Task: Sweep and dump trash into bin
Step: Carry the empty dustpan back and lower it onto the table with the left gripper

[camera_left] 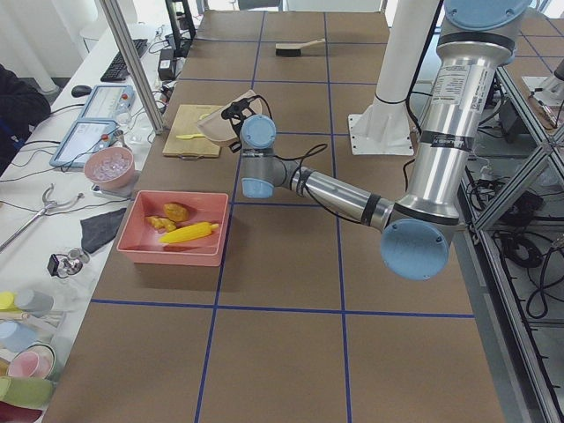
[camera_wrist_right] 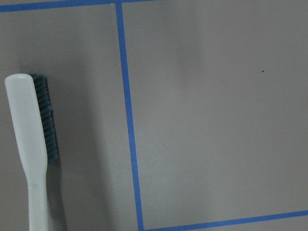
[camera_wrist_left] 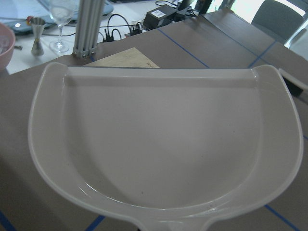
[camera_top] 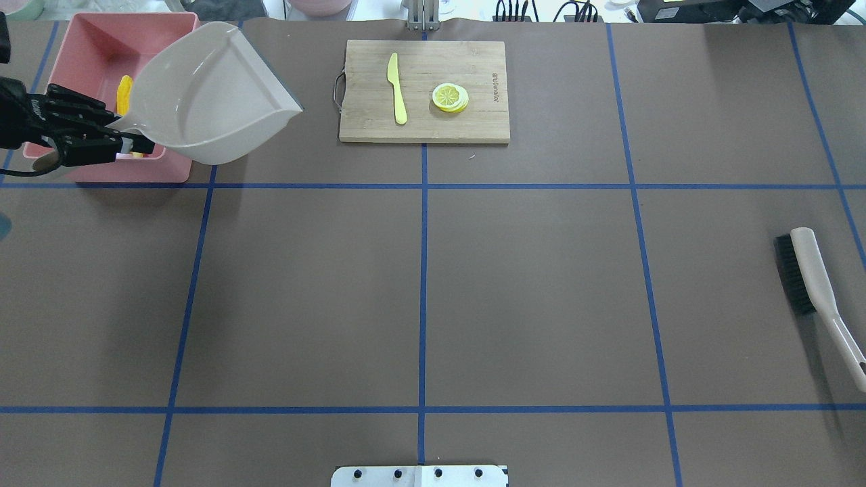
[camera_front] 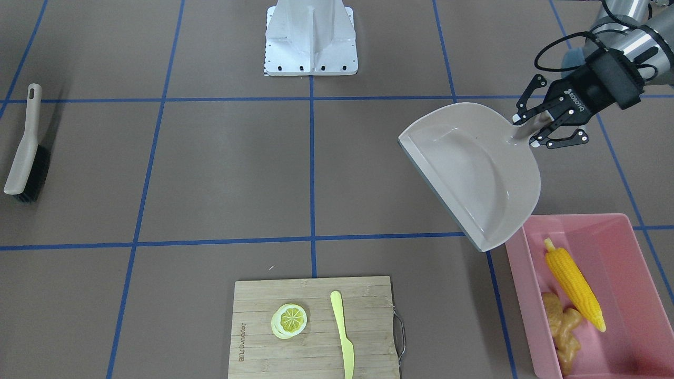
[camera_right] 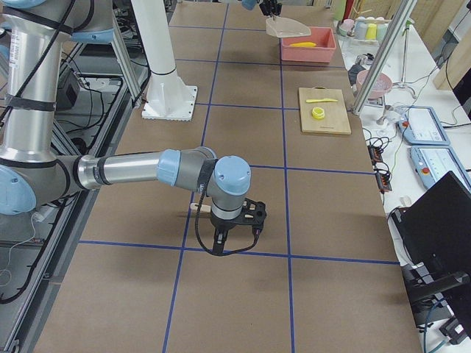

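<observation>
My left gripper (camera_front: 529, 130) is shut on the handle of the beige dustpan (camera_front: 474, 163) and holds it tilted in the air, its far corner off to the side of the pink bin (camera_front: 621, 231). The pan shows empty in the left wrist view (camera_wrist_left: 159, 144). The yellow corn cob (camera_front: 575, 288) and the tan ginger root (camera_front: 562, 326) lie in the bin. The orange-brown potato (camera_left: 176, 211) lies beside them. My right gripper (camera_right: 234, 237) hangs low over the table near the brush; it is open.
A beige brush with black bristles (camera_front: 23, 152) lies flat on the table on my right side, also in the right wrist view (camera_wrist_right: 29, 139). A wooden cutting board (camera_front: 263, 316) holds a lemon slice (camera_front: 289, 320) and a pale yellow knife (camera_front: 342, 337).
</observation>
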{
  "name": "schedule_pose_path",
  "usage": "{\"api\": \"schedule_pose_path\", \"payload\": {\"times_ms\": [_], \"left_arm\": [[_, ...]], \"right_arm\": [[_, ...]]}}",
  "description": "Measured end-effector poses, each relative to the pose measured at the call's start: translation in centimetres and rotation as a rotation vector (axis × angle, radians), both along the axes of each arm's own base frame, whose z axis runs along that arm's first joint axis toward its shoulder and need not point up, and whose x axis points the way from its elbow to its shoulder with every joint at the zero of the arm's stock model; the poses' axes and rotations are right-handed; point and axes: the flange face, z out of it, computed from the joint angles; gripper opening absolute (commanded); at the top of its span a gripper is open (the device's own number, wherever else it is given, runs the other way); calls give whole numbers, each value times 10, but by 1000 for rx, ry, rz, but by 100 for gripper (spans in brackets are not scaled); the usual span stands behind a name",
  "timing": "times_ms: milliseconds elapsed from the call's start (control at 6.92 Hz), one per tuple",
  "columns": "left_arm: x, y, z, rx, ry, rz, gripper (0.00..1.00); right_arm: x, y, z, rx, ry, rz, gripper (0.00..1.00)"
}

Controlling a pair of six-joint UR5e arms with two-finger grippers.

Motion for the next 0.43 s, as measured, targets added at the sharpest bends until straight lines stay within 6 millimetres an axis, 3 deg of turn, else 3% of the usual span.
{"api": "schedule_pose_path", "payload": {"times_ms": [289, 433], "left_arm": [[58, -7, -13, 322, -180, 42, 0], [86, -3, -17, 372, -222, 83, 0]], "right_arm": [[0, 0, -1, 3, -1, -1, 100], [0, 0, 0, 1, -1, -2, 100]]}}
